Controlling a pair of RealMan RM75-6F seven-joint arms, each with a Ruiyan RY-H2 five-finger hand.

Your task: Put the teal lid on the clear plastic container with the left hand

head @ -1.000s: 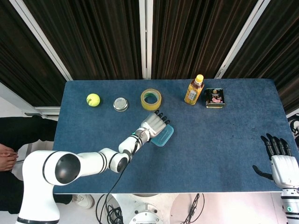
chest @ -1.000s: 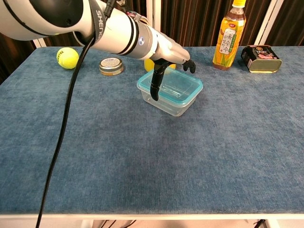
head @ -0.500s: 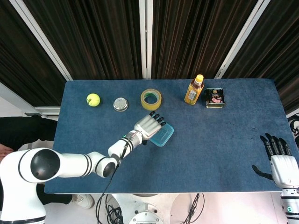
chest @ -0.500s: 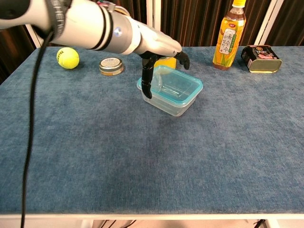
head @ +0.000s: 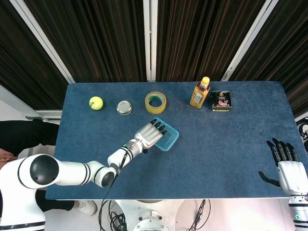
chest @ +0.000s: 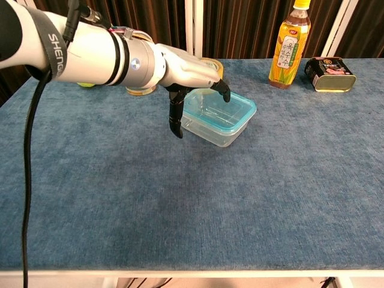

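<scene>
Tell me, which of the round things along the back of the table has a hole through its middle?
The yellow tape roll: it is an open ring. The tennis ball and the small round tin to its left are both solid.

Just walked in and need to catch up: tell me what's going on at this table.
The robot's left hand hovers with fingers spread over the near-left end of the clear plastic container, whose teal lid already sits on top. The hand holds nothing. The right hand rests open at the table's right edge, uninvolved. Along the far side stand a tennis ball, a small tin, a tape roll, a drink bottle and a can.
</scene>
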